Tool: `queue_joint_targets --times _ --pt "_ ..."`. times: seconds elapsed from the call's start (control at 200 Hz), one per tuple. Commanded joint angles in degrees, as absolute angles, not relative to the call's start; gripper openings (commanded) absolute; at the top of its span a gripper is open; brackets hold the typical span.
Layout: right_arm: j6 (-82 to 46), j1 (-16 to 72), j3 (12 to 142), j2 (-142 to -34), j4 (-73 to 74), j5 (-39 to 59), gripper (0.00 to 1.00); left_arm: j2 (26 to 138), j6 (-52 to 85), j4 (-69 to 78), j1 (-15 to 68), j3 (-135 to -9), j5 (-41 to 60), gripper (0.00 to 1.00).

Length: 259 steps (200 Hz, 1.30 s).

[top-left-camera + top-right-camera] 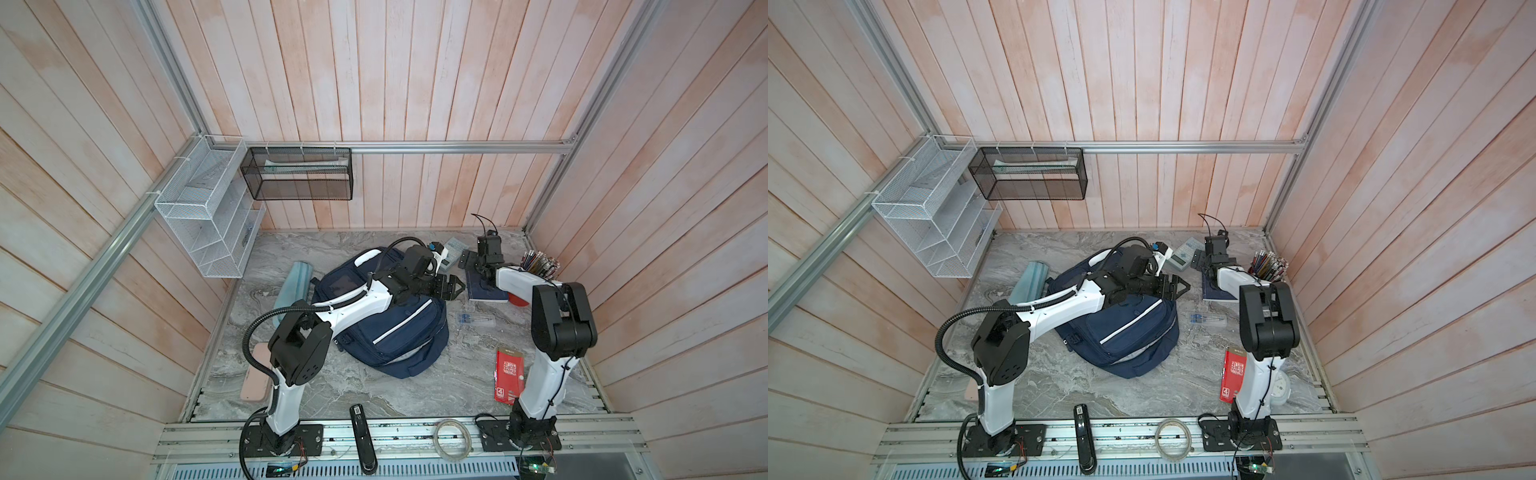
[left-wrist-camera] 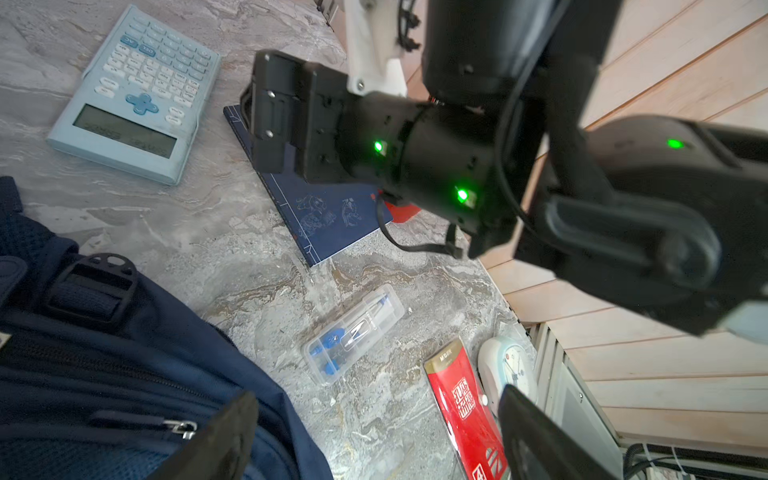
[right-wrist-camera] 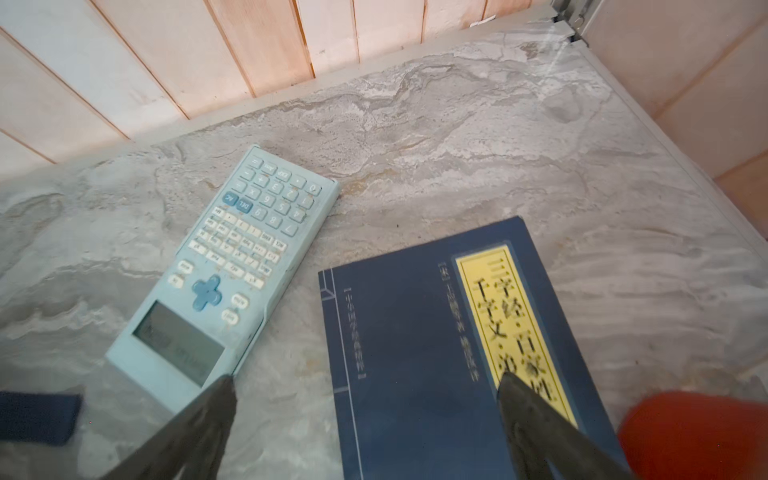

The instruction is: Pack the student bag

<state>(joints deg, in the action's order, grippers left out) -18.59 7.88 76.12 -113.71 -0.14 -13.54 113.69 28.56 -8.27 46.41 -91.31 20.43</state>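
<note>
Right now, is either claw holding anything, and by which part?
Nothing is held. The left claw stands open over the student bag's edge; the right claw stands open above the navy book.

The bag (image 1: 399, 332) is soft blue cloth. Beside the bag, the calculator (image 3: 224, 270) is smooth plastic. The table (image 1: 353, 395) looks like smooth stone. The walls (image 1: 415, 83) are wood.

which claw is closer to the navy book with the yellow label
Right. The right claw hovers open partly over the book; the left claw hangs open beside the student bag, clear of the book.
</note>
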Motion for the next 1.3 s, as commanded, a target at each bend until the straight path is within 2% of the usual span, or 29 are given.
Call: queue_joint_targets --times 0.0,0.17,0.365,0.6,0.895,0.97,1.105,1.21,1.29 --pt "-15.52 6.58 83.84 -118.50 -9.03 -15.71 0.98 113.49 28.76 -5.27 46.32 -89.94 20.98 0.92" --pt "-15.34 5.06 93.36 -125.10 -14.58 -17.89 0.98 111.93 29.33 -3.65 46.38 -85.42 19.67 0.92" --pt "-16.75 1.63 100.56 -130.00 -19.36 -14.89 0.98 111.19 30.57 -1.53 46.42 -81.34 20.03 0.91" --pt "-17.90 0.92 105.58 -134.59 -23.20 -18.14 0.98 111.70 30.76 -0.33 46.67 -81.08 20.91 0.91" --pt "-17.53 1.09 108.23 -136.24 -25.99 -5.35 0.94 112.15 30.70 -0.66 46.66 -81.72 20.91 0.91" --pt "-19.32 1.23 105.46 -134.58 -27.10 -3.15 0.91 112.48 30.28 -1.37 46.72 -82.15 19.80 0.90" --pt "-20.49 2.11 94.06 -128.39 -22.71 -0.66 0.88 115.08 23.36 -10.95 49.51 -89.08 8.11 0.91" --pt "-19.85 3.21 90.23 -125.82 -23.20 -1.18 0.87 117.93 23.43 -10.36 49.21 -92.26 11.45 0.89" --pt "-19.30 3.99 88.38 -124.44 -23.59 -2.45 0.85 120.47 23.52 -8.43 49.00 -94.73 12.59 0.81"
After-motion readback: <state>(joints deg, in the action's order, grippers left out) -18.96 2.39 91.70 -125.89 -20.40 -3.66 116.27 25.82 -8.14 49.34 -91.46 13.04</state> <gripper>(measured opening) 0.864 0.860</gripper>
